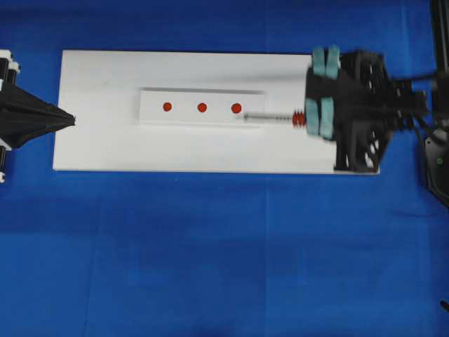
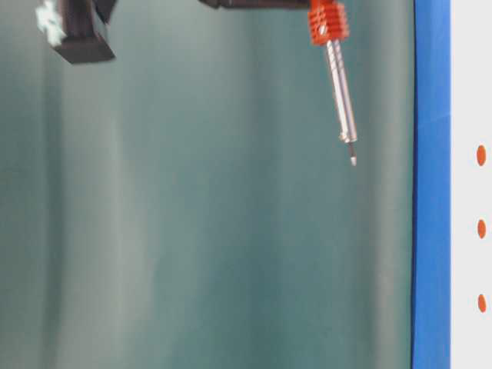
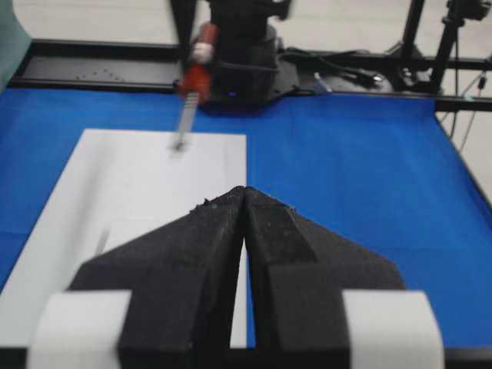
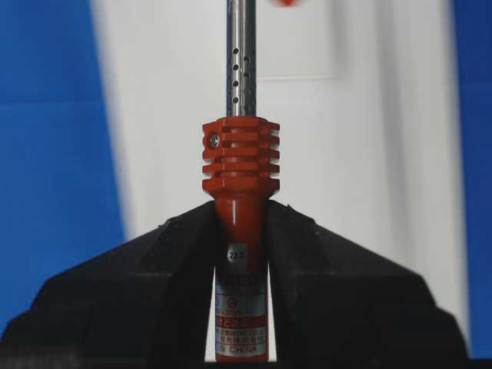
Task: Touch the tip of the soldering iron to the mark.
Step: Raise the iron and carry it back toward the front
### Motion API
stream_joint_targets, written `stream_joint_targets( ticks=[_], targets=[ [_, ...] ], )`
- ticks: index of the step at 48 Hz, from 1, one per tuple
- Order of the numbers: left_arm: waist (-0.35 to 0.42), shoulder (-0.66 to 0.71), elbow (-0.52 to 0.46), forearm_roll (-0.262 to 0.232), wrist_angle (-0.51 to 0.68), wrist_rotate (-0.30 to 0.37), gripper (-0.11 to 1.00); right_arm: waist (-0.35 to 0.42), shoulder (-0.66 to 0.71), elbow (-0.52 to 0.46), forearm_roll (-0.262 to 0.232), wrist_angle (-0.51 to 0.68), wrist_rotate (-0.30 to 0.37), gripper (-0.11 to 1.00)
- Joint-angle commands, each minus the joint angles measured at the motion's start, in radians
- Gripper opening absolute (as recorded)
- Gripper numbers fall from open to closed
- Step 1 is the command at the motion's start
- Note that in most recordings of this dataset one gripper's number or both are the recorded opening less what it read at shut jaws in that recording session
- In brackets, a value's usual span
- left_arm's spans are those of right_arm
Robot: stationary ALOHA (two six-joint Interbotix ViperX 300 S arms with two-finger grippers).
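The right end effector (image 4: 240, 254) is clenched on the soldering iron (image 4: 240, 177), carried in the air with its tip near the rightmost red mark (image 1: 236, 108), seemingly not yet touching. Contact remains. The left end effector (image 3: 244, 231) sits closed and empty.

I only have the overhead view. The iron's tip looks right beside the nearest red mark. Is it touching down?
Observer: No. At table level the soldering iron hangs tilted in the air, its tip clear of the white board.
Operator: Grip secure?
Observer: The right gripper is clamped on the red handle, below its ribbed collar.
Operator: And the left one?
Observer: The left gripper is shut, holding nothing.
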Motion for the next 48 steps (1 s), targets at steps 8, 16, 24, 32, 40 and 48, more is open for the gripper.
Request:
stream_joint_targets(
  ticks=[8, 16, 24, 32, 40, 48],
  targets=[
    [-0.002, 0.005, -0.011, 0.002, -0.003, -0.002, 0.00, 0.192, -0.008, -0.012, -0.026, -0.012, 0.146, 0.06],
    [0.000, 0.005, -0.011, 0.002, 0.000, -0.002, 0.00, 0.313, 0.029, -0.034, -0.083, -0.009, 0.291, 0.06],
    [-0.002, 0.005, -0.011, 0.000, 0.000, -0.014, 0.00, 0.419, 0.091, -0.077, -0.172, 0.032, 0.433, 0.06],
    [-0.002, 0.005, -0.012, 0.002, 0.002, -0.015, 0.00, 0.434, 0.127, -0.101, -0.219, 0.074, 0.485, 0.06],
    [-0.002, 0.005, -0.011, 0.002, 0.009, -0.017, 0.00, 0.433, 0.149, -0.114, -0.238, 0.041, 0.485, 0.06],
    [-0.002, 0.005, -0.011, 0.002, 0.009, -0.015, 0.00, 0.411, 0.207, -0.164, -0.259, 0.003, 0.472, 0.06]
  ],
)
